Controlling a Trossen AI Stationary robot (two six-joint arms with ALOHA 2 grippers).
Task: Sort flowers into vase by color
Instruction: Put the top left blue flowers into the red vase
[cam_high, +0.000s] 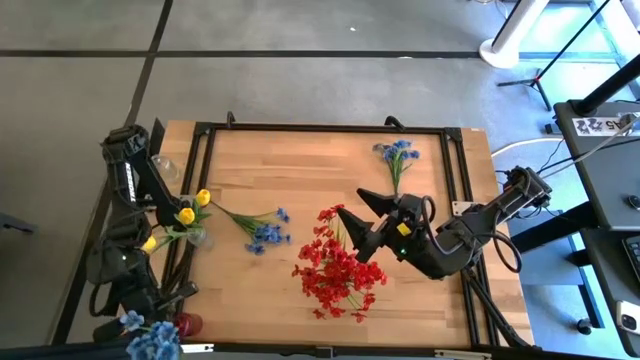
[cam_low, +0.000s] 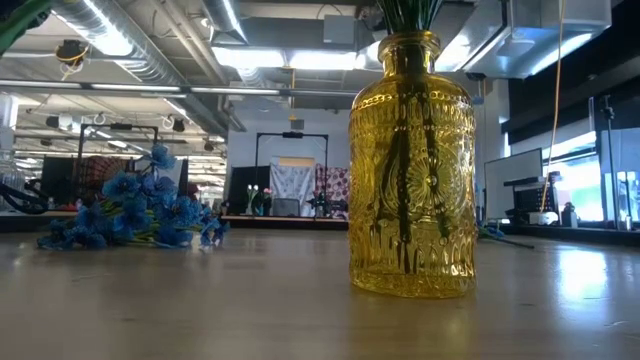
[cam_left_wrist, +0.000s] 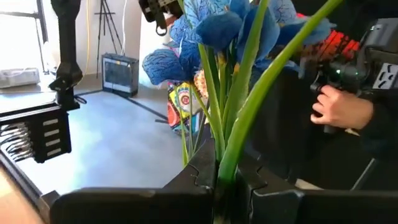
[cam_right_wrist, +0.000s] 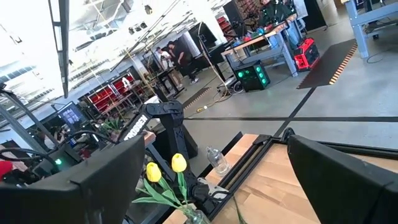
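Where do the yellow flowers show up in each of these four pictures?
High view: yellow flowers near the table's left edge.
Low view: no yellow blooms show, only green stems in a yellow vase.
Left wrist view: not in it; blue flowers fill it.
Right wrist view: across the table.
Shared landmark: the left arm, standing beside them in the high and right wrist views.

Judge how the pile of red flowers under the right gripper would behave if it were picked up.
The red flowers lie as a loose heap of thin sprigs, so a pinch would probably lift only some, the rest trailing or dropping. Their slender stems look floppy and light. The open right gripper hovers at the heap's upper edge.
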